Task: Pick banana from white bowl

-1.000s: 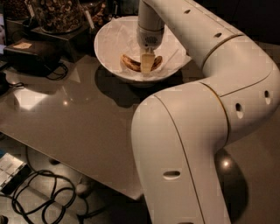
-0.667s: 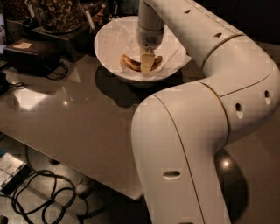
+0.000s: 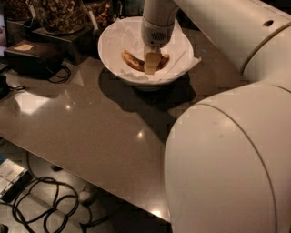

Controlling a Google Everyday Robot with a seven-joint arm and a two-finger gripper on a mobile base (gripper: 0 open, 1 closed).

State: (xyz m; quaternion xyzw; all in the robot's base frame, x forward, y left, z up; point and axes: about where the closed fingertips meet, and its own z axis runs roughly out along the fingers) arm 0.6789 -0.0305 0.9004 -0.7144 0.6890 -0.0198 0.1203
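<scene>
The white bowl (image 3: 113, 43) stands at the back of the brown table and is lined with crumpled white paper. The banana (image 3: 132, 60), yellow-brown with dark blotches, is held in my gripper, lifted off the bottom of the bowl. My gripper (image 3: 153, 63) reaches straight down into the bowl from above and grips the middle of the banana, hiding that part. The banana's ends show to the left and right of it. My large white arm fills the right side of the view.
Glass jars of nuts (image 3: 59, 13) stand behind the bowl at the back left. A black box with a cable (image 3: 32, 57) sits on the table's left. Cables (image 3: 41, 205) lie on the floor below the table's front edge.
</scene>
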